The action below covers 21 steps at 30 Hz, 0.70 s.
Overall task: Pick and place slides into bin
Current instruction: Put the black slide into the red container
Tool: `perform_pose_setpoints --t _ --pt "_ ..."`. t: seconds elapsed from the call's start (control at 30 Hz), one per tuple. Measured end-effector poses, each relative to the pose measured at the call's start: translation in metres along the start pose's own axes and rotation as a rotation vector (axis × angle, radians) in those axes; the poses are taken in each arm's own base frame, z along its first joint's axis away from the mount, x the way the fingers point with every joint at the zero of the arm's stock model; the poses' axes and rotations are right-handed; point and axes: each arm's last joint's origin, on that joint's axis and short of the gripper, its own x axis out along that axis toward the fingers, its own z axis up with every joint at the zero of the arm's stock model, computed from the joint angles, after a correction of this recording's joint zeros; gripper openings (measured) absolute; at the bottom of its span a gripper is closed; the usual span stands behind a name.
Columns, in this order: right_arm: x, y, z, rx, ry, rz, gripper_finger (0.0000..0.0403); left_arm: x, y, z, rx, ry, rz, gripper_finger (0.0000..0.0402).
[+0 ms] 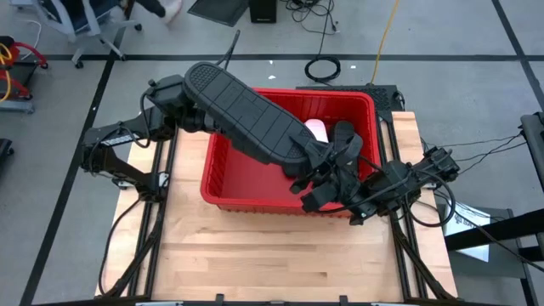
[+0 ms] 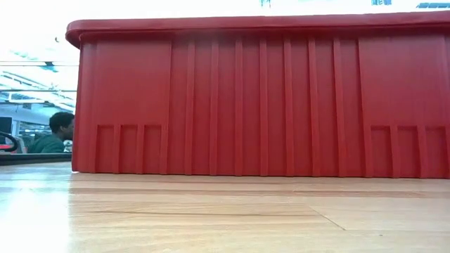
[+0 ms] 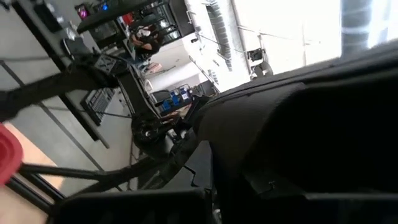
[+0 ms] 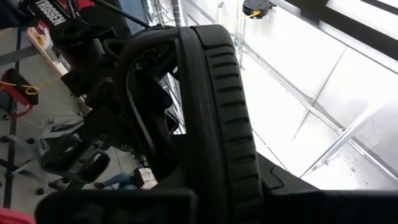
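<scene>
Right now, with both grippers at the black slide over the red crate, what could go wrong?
1. The matte black ridged-sole slide hangs tilted over the red plastic crate, its far end jutting past the rim; released unevenly, it may fall outside.
2. The left gripper and right gripper both hold that slide; opposing pulls could twist it loose.
3. A pale pink slide lies underneath and may get pinned.

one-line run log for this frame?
left claw: shut on black slide | right claw: at slide's other end | over bin
</scene>
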Motion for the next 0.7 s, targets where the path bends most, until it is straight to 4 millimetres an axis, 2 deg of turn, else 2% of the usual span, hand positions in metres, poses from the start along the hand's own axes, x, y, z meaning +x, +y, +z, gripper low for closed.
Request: perform_pose_setpoints --t 0.33,0.5,0.7 --pt "-0.003 -0.004 0.001 0.028 0.012 -0.027 0.0037 0.000 0.000 0.000 0.184 0.000 -0.002 0.0030" --pt "-0.008 -0.012 0.000 0.082 0.025 -0.050 0.0039 -0.001 0.000 0.001 0.248 -0.003 -0.003 0.0077" --pt "-0.014 -0.033 -0.007 0.159 0.049 -0.065 0.0037 -0.004 0.004 0.005 0.259 0.001 0.043 0.0144"
